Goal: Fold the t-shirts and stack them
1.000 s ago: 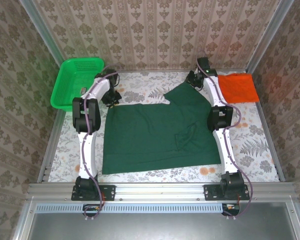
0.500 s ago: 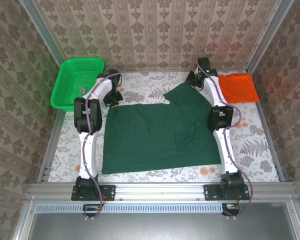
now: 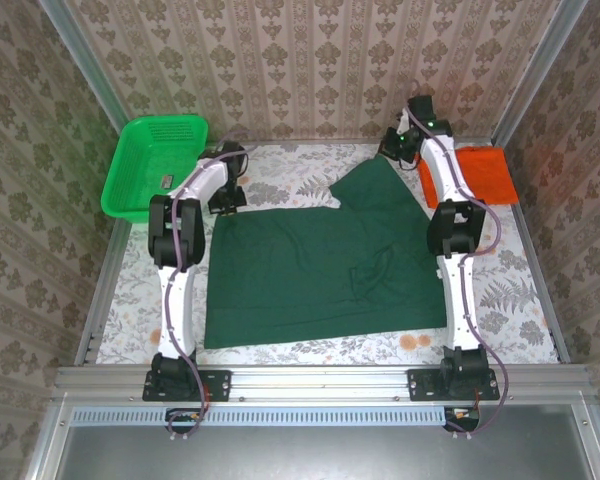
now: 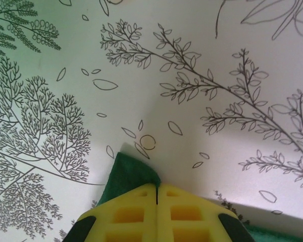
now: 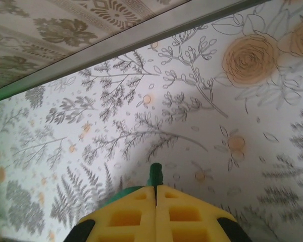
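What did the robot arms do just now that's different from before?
Both grippers closed: the left gripper and the right gripper each pinched the far edge of the green t-shirt. The right gripper then lifted its part of the shirt. The orange t-shirt and green basket stayed put.

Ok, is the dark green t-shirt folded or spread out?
Spread out: the dark green t-shirt lies flat and wide across the table, no compact fold.

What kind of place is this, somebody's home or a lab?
Most likely a lab test cell dressed like a home: wallpapered panels in an aluminium frame surround a floral-clothed table, and a left arm and right arm are bolted to its near edge.
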Controlling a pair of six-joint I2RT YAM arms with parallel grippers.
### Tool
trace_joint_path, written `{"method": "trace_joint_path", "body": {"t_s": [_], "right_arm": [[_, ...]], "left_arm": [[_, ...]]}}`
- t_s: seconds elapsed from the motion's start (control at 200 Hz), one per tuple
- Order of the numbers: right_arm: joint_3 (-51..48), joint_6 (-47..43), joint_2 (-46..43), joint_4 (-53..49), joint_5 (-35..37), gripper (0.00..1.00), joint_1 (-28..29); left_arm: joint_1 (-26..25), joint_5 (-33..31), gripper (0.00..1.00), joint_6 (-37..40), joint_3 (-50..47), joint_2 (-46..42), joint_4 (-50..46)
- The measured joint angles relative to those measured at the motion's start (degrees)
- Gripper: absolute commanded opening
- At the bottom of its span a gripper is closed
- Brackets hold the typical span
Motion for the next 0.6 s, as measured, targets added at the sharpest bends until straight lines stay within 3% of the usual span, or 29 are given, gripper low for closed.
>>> {"method": "trace_joint_path", "body": {"t_s": [0.6], "right_arm": [[-45.81, -4.28, -31.36, 5.38, -6.38, 0.00, -2.56]], "left_arm": [[-1.38, 0.28, 0.00, 13.05, -20.11, -17.09, 13.81]]}}
